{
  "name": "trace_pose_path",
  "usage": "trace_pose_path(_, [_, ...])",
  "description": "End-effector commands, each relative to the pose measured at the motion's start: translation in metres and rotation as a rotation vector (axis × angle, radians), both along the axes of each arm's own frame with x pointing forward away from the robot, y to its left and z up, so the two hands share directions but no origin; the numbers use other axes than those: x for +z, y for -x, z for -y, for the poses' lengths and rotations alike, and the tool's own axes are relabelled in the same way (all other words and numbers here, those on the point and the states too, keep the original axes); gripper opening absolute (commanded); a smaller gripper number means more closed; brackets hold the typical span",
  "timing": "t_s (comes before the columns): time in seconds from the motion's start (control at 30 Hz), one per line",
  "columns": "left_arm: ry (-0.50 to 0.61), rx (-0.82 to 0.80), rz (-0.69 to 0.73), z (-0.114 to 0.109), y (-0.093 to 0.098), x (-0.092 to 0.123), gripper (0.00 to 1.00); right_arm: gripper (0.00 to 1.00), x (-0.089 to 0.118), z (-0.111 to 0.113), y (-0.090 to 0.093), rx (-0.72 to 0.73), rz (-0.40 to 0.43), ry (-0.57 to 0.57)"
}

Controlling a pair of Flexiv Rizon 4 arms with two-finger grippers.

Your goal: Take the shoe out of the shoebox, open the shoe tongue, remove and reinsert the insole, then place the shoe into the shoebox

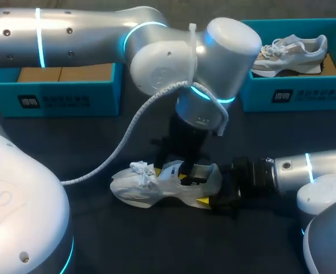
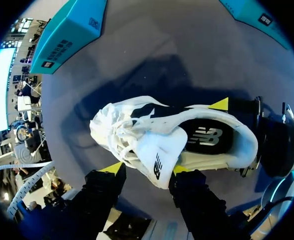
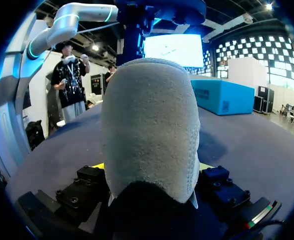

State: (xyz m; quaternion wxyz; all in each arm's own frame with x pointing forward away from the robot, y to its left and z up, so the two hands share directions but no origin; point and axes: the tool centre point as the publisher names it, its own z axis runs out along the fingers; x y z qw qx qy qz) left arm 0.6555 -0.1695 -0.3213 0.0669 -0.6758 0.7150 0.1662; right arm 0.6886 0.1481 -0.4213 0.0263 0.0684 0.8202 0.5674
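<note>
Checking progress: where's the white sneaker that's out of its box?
Head view: the white lace-up sneaker lies mid-table, heel clamped in the right pincer, left pincer over its tongue.

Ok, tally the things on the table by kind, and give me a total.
Shoeboxes: 2 (left teal box, right teal box)
Shoes: 2 (white shoe lying on the table, grey-white shoe inside the right teal box)
Total: 4

A dark logo marks the shoe (image 2: 132,120) tongue (image 2: 157,166) at the left gripper (image 2: 146,169); a pale logo marks the insole (image 2: 205,136) ahead of it. Labels on the blue box (image 1: 53,101) and second box (image 1: 296,96) are too small to read.
</note>
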Motion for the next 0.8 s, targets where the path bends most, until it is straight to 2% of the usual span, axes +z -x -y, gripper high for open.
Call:
trace_pose_path(0.03, [-0.021,0.003,0.023,0.006,0.002,-0.002,0.45,0.00,0.002,-0.001,0.001,0.000,-0.003,0.007])
trace_pose_path(0.2, [-0.035,0.016,0.066,0.004,-0.001,-0.002,0.33,0.00,0.002,-0.001,0.001,0.000,-0.003,0.007])
trace_pose_path(0.43, [-0.034,0.009,0.107,-0.001,-0.005,-0.002,0.35,0.00,0.002,-0.001,0.001,0.000,-0.003,0.007])
trace_pose_path(0.6, [-0.035,0.002,0.120,-0.003,-0.008,-0.003,0.30,0.00,0.002,-0.001,0.001,0.000,-0.003,0.007])
trace_pose_path(0.73, [-0.029,-0.002,0.132,-0.004,-0.010,-0.004,0.08,0.00,0.002,-0.001,0.001,0.000,-0.003,0.007])
trace_pose_path(0.8, [-0.023,-0.002,0.135,-0.005,-0.011,-0.004,0.07,0.00,0.002,-0.001,0.001,0.000,-0.003,0.007])
